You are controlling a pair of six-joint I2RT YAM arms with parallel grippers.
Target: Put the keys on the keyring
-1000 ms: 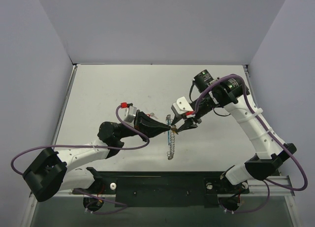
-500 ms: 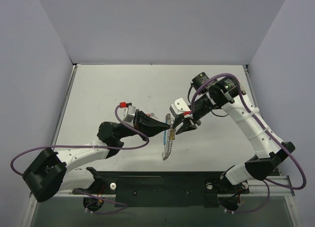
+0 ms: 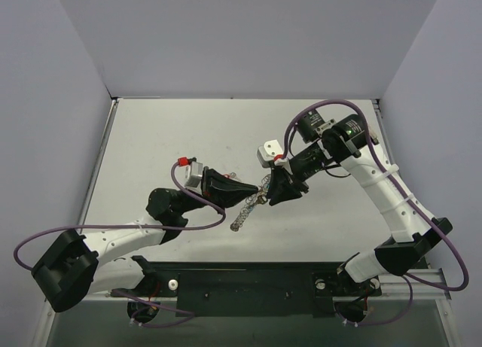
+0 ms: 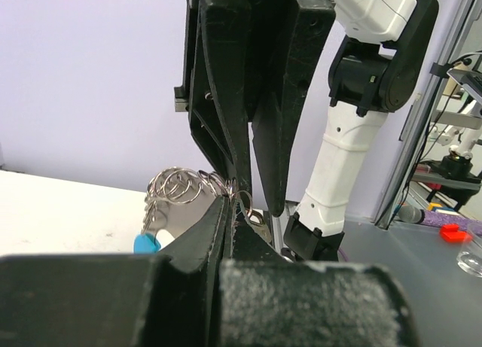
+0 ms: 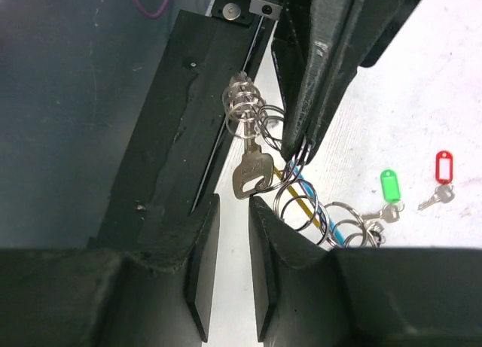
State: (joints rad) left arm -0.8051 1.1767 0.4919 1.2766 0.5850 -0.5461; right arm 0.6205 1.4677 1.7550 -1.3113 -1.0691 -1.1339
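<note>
My left gripper [image 3: 258,193] is shut on the keyring [image 3: 241,214], a silvery wire coil that hangs tilted down-left from its tips. In the left wrist view the closed fingers [image 4: 226,219] pinch the wire beside the coil [image 4: 181,187] and the blue segment [image 4: 147,244]. My right gripper [image 5: 233,204] is open, tips just under a silver key [image 5: 252,174] that hangs on the coil [image 5: 301,200]. A thin yellow strip [image 5: 290,190] and the blue segment [image 5: 331,220] run through the coil. The green-tagged key [image 5: 388,186] and red-tagged key [image 5: 443,167] lie on the table. The black-tagged key is out of view.
The two grippers [image 3: 273,195] meet tip to tip above the table's middle. The black base rail [image 3: 248,283] runs along the near edge and shows in the right wrist view [image 5: 173,121]. Purple cables loop off both arms. Grey walls enclose the table.
The keyring swung from hanging straight down to slanting down-left. The left gripper shifted slightly up, and the right wrist rolled and closed in on the ring's top.
</note>
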